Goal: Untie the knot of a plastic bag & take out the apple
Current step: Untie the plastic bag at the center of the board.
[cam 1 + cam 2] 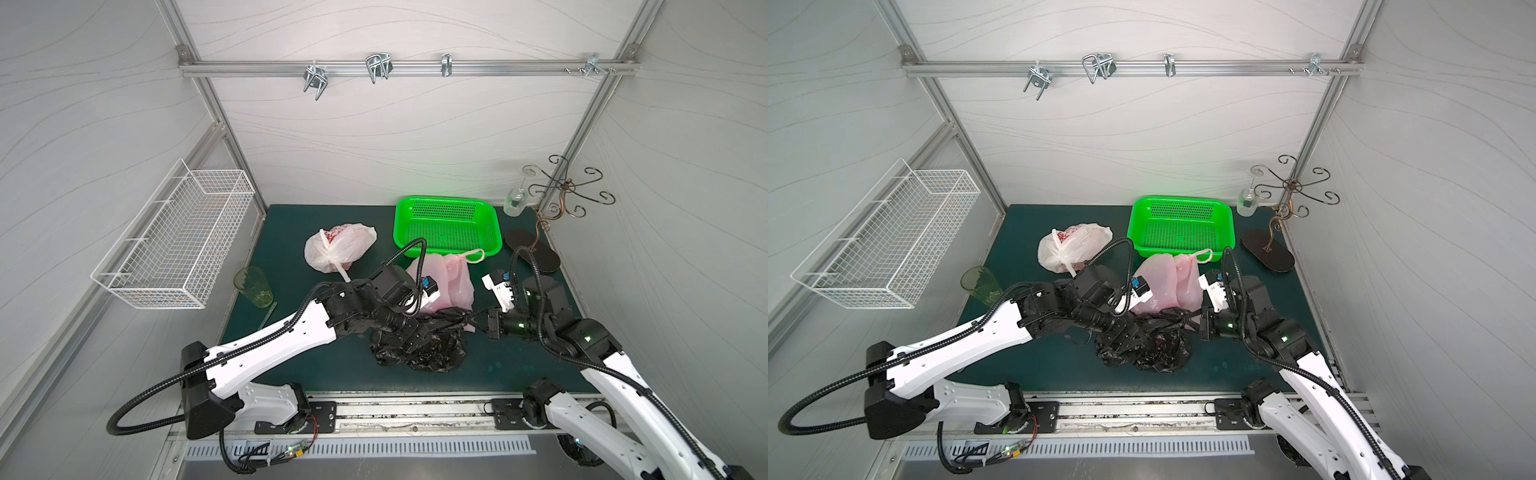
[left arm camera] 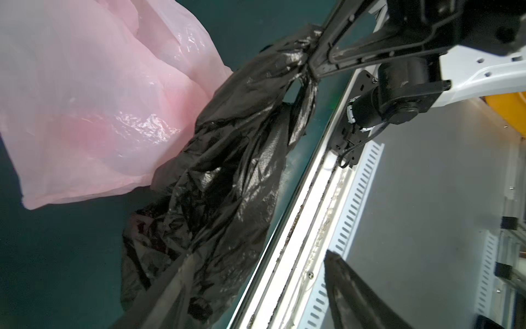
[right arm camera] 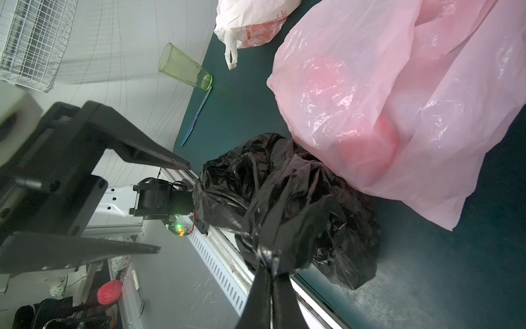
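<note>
Right gripper (image 3: 271,273) sits closest to its wrist cam, jaws pinched tight on the twisted neck of the black bag (image 1: 419,353); that neck stretches taut off the bag's right side. Left gripper (image 3: 173,208) is at the black bag's left side w/ jaws wide apart, holding nothing. 1 finger (image 2: 166,294) overlaps the crumpled plastic, contact unclear. Black bag lies crumpled on the green mat (image 1: 332,370), contents hidden by opaque plastic. Pink bag (image 1: 455,282) touches the black bag's far side, w/ green basket (image 1: 446,226) beyond it. White bag (image 1: 338,247) & green cup (image 1: 253,286) are well apart, far-left of the black bag.
</note>
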Robot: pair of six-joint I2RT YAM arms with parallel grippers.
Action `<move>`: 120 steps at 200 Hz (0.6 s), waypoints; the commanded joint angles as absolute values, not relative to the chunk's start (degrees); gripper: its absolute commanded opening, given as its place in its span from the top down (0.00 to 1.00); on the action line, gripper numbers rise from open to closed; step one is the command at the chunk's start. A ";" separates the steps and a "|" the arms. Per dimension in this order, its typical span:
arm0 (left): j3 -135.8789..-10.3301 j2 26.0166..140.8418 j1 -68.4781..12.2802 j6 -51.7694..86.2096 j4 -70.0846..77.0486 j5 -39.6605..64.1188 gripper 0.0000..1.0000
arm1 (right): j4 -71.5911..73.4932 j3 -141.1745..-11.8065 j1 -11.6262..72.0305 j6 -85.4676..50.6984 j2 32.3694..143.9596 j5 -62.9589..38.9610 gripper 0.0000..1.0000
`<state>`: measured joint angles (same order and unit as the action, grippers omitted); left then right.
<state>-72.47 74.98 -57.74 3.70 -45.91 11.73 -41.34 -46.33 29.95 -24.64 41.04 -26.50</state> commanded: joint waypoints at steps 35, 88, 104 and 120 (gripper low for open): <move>-76.64 80.73 -57.57 -1.69 -44.45 9.11 0.23 | -40.67 -46.47 30.02 -24.61 41.58 -28.65 0.93; -77.11 83.71 -57.46 -2.74 -44.42 10.97 0.72 | -41.28 -47.19 30.06 -24.09 42.07 -27.90 0.94; -76.91 83.64 -56.98 -2.96 -45.71 10.65 0.96 | -41.74 -47.37 29.97 -23.69 42.20 -27.45 0.94; -75.90 82.62 -56.39 -3.05 -46.73 9.67 1.00 | -42.38 -47.79 29.86 -23.14 42.38 -26.56 0.94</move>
<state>-74.41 83.50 -57.32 -1.52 -45.78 10.24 -41.21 -46.37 29.95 -24.40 42.13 -27.40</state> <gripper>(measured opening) 0.039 0.064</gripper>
